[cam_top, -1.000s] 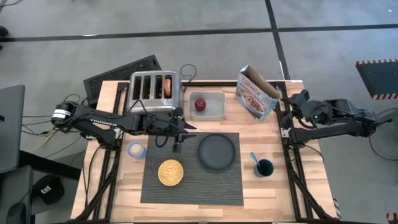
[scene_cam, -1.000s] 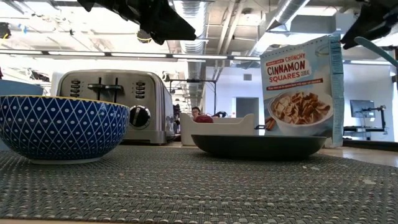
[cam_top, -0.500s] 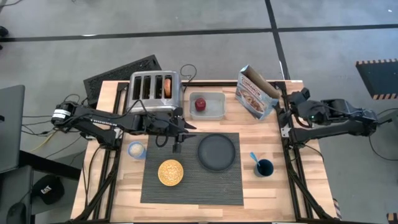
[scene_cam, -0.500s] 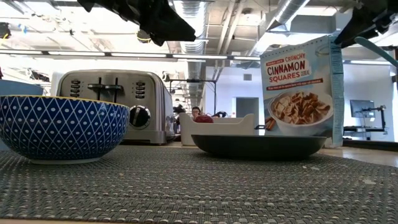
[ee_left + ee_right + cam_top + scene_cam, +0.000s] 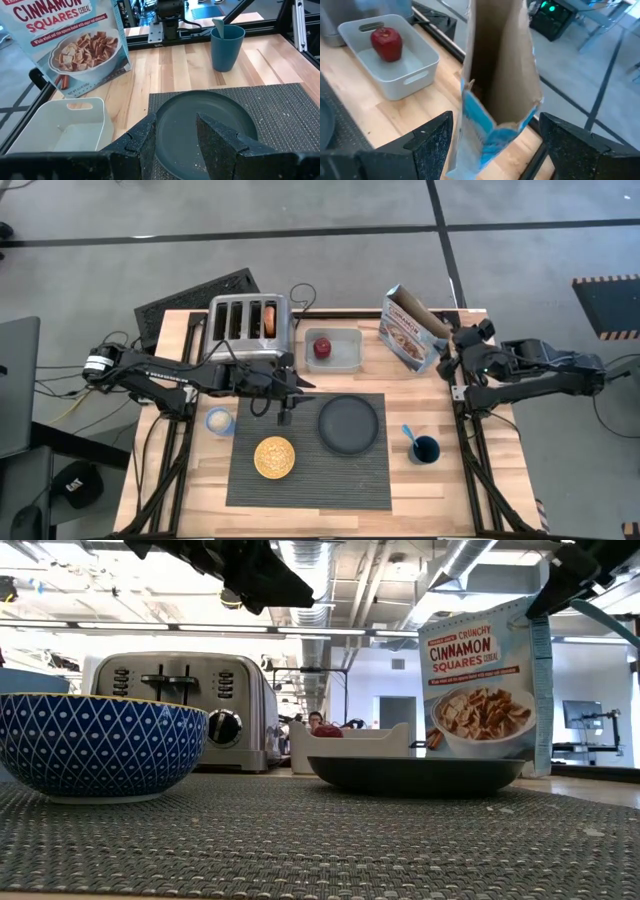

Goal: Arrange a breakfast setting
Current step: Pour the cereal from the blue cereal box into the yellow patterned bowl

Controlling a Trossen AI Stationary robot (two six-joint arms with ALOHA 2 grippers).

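Right wrist view: right end effector [image 5: 492, 135] was held wide open astride the open-topped blue cardboard cereal box [image 5: 500, 75]; light, crushable, best taken by its side panels. Left end effector [image 5: 284, 417], part-open and empty, was poised by the dark round plate [image 5: 349, 424] on the tabletop.

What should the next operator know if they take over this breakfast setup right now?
Left gripper: part open, empty, hovering over the placemat beside the plate.
Right gripper: open wide, straddling the open top of the cereal box, not gripping it.
Done: yellow bowl and plate on the placemat; cup with spoon just off the mat's right edge.
Left: apple sits in the white bin; bagel sits in the toaster.
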